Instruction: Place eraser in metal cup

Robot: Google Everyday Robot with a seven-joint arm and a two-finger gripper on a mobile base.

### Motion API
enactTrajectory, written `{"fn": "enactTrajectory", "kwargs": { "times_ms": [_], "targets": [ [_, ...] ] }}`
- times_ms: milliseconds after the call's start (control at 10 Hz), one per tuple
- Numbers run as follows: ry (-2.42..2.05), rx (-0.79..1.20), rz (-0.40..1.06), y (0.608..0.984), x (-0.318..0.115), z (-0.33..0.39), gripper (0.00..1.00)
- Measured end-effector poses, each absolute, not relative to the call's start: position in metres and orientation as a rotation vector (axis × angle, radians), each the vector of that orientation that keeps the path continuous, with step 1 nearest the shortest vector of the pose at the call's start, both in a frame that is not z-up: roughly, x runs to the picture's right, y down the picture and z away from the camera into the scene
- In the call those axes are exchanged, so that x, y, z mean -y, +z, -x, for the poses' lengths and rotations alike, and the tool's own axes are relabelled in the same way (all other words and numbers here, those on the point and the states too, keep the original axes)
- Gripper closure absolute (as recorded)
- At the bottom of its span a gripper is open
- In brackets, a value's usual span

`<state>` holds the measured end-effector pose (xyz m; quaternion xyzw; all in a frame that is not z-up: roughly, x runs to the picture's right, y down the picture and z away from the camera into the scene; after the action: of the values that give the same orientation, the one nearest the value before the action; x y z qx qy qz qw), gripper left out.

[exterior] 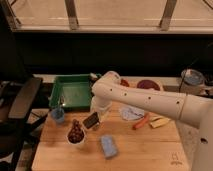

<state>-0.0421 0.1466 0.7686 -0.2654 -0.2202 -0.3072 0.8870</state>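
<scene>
Dark eraser [91, 120] tilted, claw [95, 118] clamping it

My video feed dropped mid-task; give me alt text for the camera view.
The gripper, shut on the dark eraser, hangs low over the wooden table, right of a white cup with brown contents. A green tray sits behind, a light blue pad in front.

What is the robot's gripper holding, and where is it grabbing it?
The gripper, above the table's middle, holds the dark eraser by its upper end.
</scene>
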Motion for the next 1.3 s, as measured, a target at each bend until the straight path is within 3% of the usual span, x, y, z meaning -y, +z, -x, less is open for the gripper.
{"fn": "enactTrajectory", "kwargs": {
  "times_ms": [100,300,900,1300],
  "targets": [
    [-0.636,0.467,0.558,0.769,-0.15,0.045,0.99],
    [-0.622,0.48,0.572,0.772,-0.155,0.048,0.83],
    [-0.578,0.484,0.576,0.771,-0.156,0.04,0.24],
    [-0.566,0.476,0.564,0.769,-0.151,0.036,0.2]
  ]
}}
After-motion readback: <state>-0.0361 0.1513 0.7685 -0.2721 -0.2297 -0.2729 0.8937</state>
